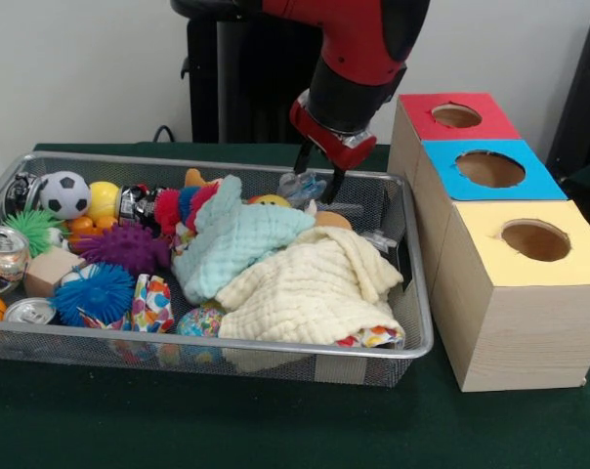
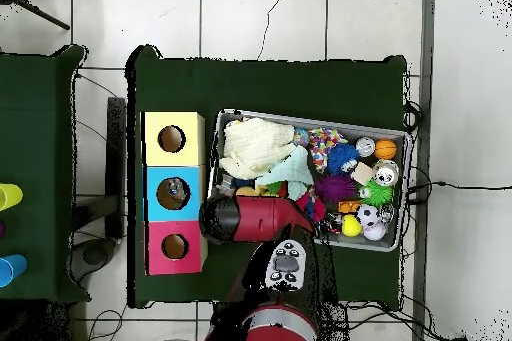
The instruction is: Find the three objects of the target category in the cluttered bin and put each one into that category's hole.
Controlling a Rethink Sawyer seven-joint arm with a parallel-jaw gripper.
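The silver wire-mesh basket [image 1: 424, 322] is full of toys, cans and cloths; it also shows in the overhead view [image 2: 392, 245]. My gripper [image 1: 317, 179] hangs at the basket's far right part. It is open around a crushed clear plastic bottle [image 1: 297, 188] that sits between its fingers at rim height. Another bit of crinkled clear plastic [image 1: 378, 237] lies by the right wall, partly under the cloths. In the overhead view my red arm [image 2: 250, 219] hides the gripper and the bottle.
Three wooden boxes stand right of the basket, with a red-topped hole [image 1: 456, 115], a blue-topped hole [image 1: 490, 168] and a yellow-topped hole [image 1: 535, 239]. A mint cloth [image 1: 231, 239] and a cream cloth [image 1: 310, 288] cover the basket's middle. Spiky balls [image 1: 124, 246] and cans [image 1: 4, 256] fill the left.
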